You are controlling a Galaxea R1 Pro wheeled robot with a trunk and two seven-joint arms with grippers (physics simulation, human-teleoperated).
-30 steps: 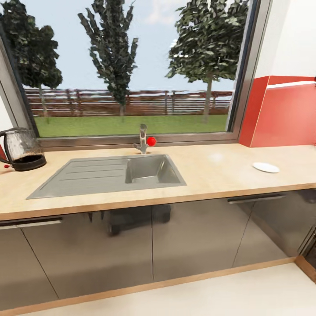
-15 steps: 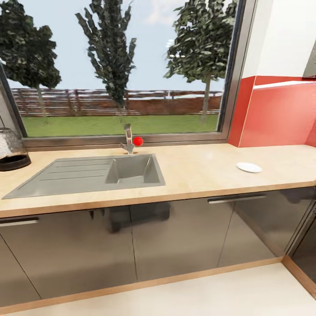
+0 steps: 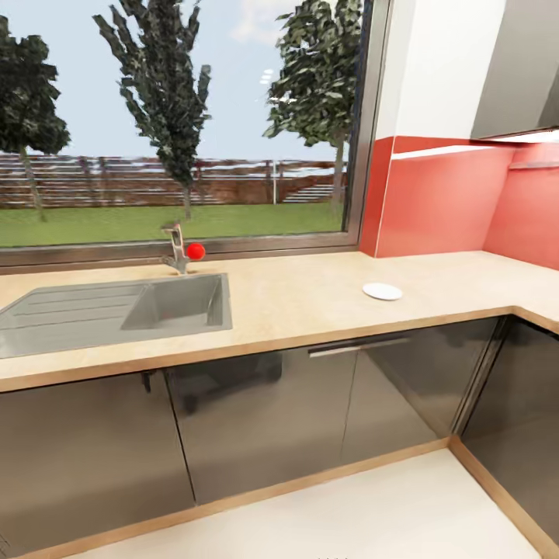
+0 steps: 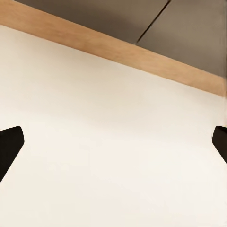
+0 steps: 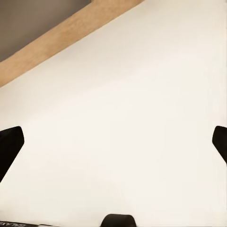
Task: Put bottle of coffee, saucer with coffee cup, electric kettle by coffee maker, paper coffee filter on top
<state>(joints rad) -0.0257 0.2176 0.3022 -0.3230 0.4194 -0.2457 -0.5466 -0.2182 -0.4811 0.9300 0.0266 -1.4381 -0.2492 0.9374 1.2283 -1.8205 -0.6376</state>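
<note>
A small white saucer (image 3: 383, 291) lies flat on the light wood countertop (image 3: 310, 299), to the right of the sink. My left gripper (image 4: 113, 146) hangs over the pale floor, its dark fingertips (image 4: 10, 144) far apart, open and empty. Pointing down at the same floor, my right gripper (image 5: 113, 144) is open too, with nothing between its fingertips (image 5: 9, 142). The kettle, coffee maker, coffee bottle, cup and filter are out of view.
A steel sink (image 3: 116, 307) with a tap (image 3: 177, 250) and a red knob (image 3: 195, 250) sits under the window. Dark cabinet doors (image 3: 256, 419) run below the counter. The counter turns a corner at the right, under a red backsplash (image 3: 450, 198).
The camera has swung to the right: sink and saucer slid left in the picture, the kettle left the view at the left, and the counter's right corner came in.
</note>
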